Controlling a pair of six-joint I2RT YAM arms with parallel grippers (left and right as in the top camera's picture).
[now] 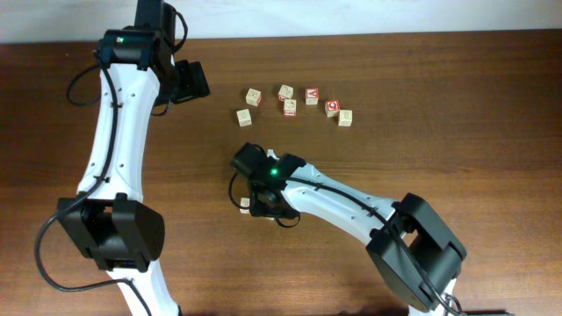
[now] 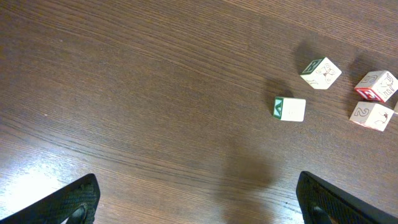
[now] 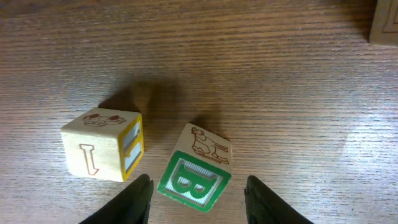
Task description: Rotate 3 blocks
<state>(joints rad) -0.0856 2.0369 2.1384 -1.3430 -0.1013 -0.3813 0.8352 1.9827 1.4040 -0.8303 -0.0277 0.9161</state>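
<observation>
In the right wrist view a wooden block with a green letter B face [image 3: 194, 177] lies on the table, turned askew between my right gripper's [image 3: 198, 204] fingers. The jaws stand open, with a narrow gap on the left of the block and a wide one on the right. Just left of it sits a pale block with a yellow-edged face [image 3: 102, 152], seen from overhead as a pale cube [image 1: 244, 204] beside the right gripper [image 1: 268, 209]. My left gripper [image 2: 199, 208] hangs wide open over bare wood, far back left in the overhead view [image 1: 189, 81].
Several more letter blocks cluster at the back centre [image 1: 299, 104], among them red-lettered ones [image 1: 332, 107]. The left wrist view shows a green-faced cube [image 2: 290, 109], a pale one [image 2: 321, 73] and a red-faced one [image 2: 376, 86] at its right side. A block's edge [image 3: 385, 22] shows top right.
</observation>
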